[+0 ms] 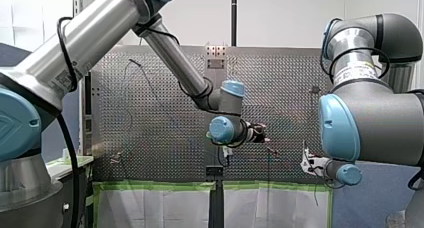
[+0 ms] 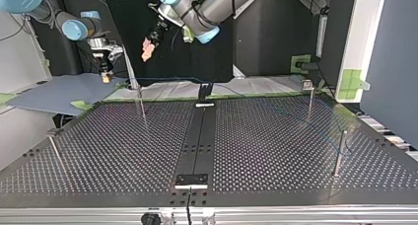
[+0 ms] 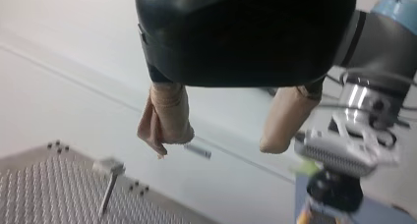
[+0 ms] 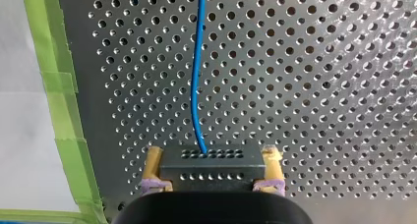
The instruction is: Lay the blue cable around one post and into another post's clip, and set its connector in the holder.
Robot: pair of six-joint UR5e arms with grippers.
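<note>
Front: behind my shoulders, looking outward. Top: opposite, low, facing me. Wrists: close-up. All share tabletop [image 2: 123, 146].

Here's the connector [image 4: 210, 167], and its near half vanishes behind the dark body of my right gripper [image 4: 212, 157]; the yellow pads [image 4: 153, 160] peek out only at the connector's two sides. The blue cable [image 4: 196, 71] runs away from the connector and gets chopped by the frame's edge, so its far end is anyone's guess. In the top view the connector is too tiny to make out, and the cable beyond it is a faint thread, lost in places across the table [image 2: 276, 151]. From the left wrist, that right gripper is a smear, its tip end cut off.
</note>
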